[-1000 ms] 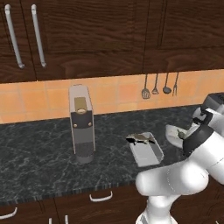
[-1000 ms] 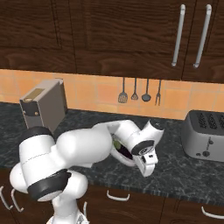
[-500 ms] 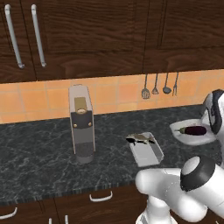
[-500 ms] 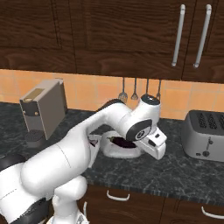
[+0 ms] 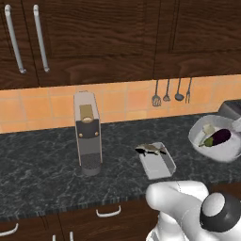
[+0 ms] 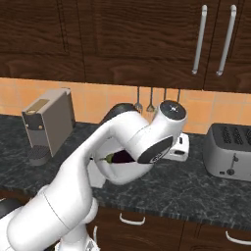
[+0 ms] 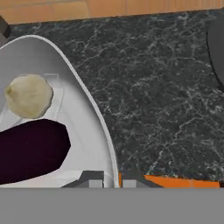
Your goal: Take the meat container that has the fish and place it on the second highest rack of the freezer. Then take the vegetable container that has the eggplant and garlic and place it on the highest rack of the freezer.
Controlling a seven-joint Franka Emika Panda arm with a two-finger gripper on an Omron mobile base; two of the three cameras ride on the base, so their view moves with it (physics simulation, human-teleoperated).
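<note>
Two-finger gripper [image 7: 111, 177], jaws pressed nearly together, pinches the rim of the round white vegetable bowl [image 7: 94, 109], which appears raised off the dark speckled stone counter [image 5: 47, 169] at right in the left base view. Inside it: dark purple eggplant [image 7: 30, 148] and small off-white garlic bulb [image 7: 28, 96], lying just beside each other. Small brownish-grey fish [image 5: 150, 149] lies in a rectangular grey tray [image 5: 157, 162] on the counter, near a tall grey coffee machine [image 5: 88, 134]. Silver toaster [image 6: 230, 152] stands at right in the right base view.
</note>
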